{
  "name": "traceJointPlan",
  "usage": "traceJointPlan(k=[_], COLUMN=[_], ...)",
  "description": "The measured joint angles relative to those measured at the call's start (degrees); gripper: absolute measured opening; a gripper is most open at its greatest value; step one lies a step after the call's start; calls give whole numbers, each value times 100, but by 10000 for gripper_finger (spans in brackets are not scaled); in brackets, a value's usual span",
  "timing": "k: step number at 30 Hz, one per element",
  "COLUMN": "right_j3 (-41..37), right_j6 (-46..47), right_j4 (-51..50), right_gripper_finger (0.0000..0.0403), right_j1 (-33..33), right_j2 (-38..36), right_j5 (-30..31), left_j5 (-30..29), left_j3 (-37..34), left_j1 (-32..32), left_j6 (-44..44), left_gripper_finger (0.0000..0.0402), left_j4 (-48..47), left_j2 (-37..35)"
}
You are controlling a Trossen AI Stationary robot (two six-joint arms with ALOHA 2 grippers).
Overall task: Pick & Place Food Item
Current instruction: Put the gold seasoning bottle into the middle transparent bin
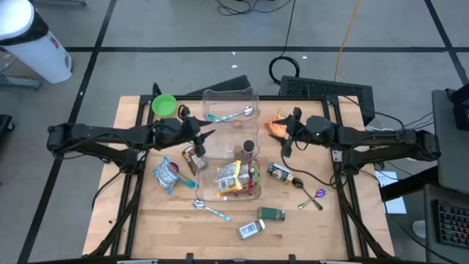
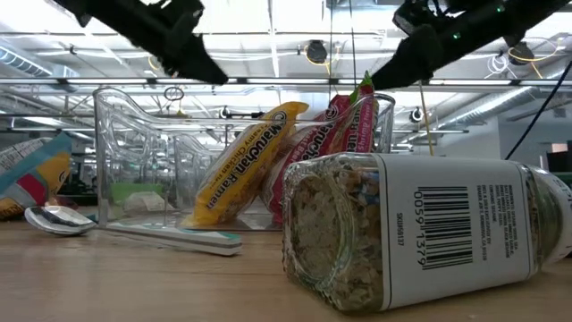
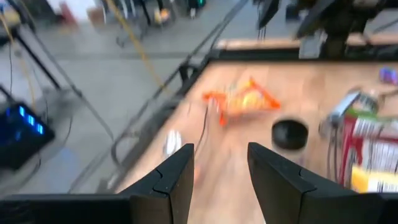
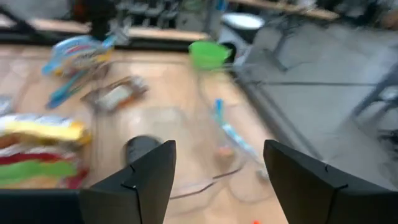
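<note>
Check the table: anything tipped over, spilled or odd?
Nothing spilled. The spice jar at the front edge lies on its side, as does the small bottle right of the clear bin. Spoons and packets lie scattered around it.

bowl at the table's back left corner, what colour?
Bright green. The bowl shows best in the high view, beyond the left gripper.

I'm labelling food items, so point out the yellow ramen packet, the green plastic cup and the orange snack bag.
Yellow ramen packet (image 2: 239, 161), low view, printed front.
Green plastic cup (image 1: 164, 105), high view, inside of the cup.
Orange snack bag (image 1: 276, 127), high view, bag's middle.
</note>
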Motion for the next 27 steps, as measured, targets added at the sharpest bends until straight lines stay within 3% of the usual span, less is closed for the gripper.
traceJointPlan(k=[8, 14, 17, 27], right_j3=[94, 94, 204, 1686], right_j6=[-302, 116, 266, 617], right_j4=[-599, -618, -729, -3080], right_gripper_finger=[238, 238, 238, 238], right_j1=[802, 1434, 1601, 1754], right_j2=[280, 401, 434, 997], right_j5=[-17, 570, 561, 562], left_j5=[266, 865, 920, 919], left_j3=[-4, -4, -4, -4], left_j1=[-72, -257, -320, -351], left_j6=[-580, -597, -515, -446], left_gripper_finger=[159, 159, 159, 159], left_j4=[-1120, -1139, -1067, -748], left_j2=[-128, -127, -129, -129])
